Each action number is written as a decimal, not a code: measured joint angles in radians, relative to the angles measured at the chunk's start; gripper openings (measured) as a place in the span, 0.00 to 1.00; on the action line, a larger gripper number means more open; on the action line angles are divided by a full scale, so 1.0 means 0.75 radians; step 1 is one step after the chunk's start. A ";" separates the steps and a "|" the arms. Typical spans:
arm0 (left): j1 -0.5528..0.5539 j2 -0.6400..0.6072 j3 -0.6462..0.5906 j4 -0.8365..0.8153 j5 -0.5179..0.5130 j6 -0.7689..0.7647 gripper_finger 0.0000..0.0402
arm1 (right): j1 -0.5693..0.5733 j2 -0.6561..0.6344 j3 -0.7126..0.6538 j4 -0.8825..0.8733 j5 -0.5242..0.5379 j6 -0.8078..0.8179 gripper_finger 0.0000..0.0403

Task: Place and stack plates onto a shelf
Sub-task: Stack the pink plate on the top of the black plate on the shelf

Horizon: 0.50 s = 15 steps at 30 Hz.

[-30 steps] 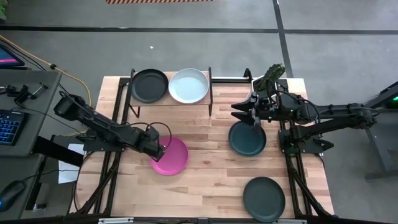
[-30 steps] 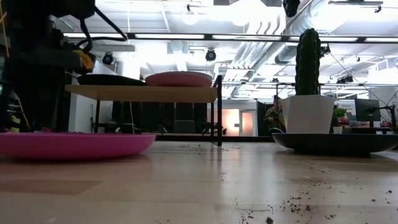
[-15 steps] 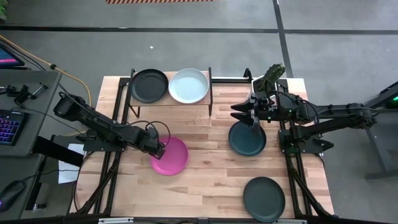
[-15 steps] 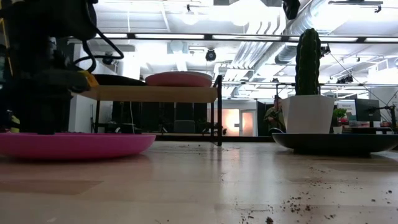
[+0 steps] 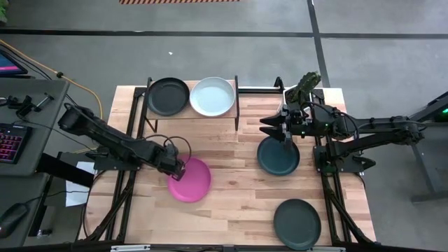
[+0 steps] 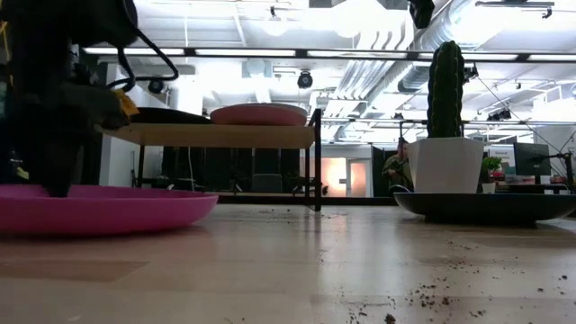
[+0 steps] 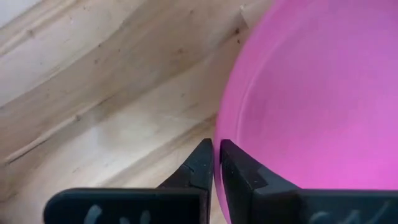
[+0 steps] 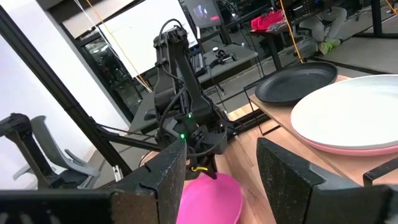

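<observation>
A magenta plate (image 5: pixel 190 180) lies on the wooden table, left of centre, and my left gripper (image 5: pixel 178 168) is shut on its left rim. On the shelf (image 5: pixel 191 114) at the far side rest a black plate (image 5: pixel 168 96) and a pale white plate (image 5: pixel 212 96), the white one stacked on a light pink plate (image 8: pixel 348 147). A dark teal plate (image 5: pixel 278 156) lies to the right. My right gripper (image 5: pixel 285 134) hovers open over its far rim, with nothing between its fingers (image 8: pixel 163 182). My left gripper pinches the magenta plate's rim (image 7: pixel 217 134) on its left side, one finger (image 7: pixel 242 177) over the plate's inside and the other (image 7: pixel 198 168) outside it. The fingers come from the table's left, slanting down. The plate is not lifted clear.
A dark grey plate (image 5: pixel 297 223) lies near the table's front right corner. A white pot with a cactus (image 6: pixel 447 162) stands at the far right, behind the teal plate. Crumbs of soil (image 6: pixel 423 292) are scattered on the near boards.
The magenta plate has shifted a little toward the table's left and near edges.
</observation>
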 joint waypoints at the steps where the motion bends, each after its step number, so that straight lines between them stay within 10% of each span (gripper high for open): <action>1: 0.000 -0.022 0.007 -0.010 0.001 0.009 0.02 | 0.000 0.000 0.000 0.000 0.000 0.000 0.44; 15: 0.344 -0.346 0.697 -0.551 -0.266 0.474 0.00 | 0.000 0.000 0.000 -0.001 0.000 -0.001 0.44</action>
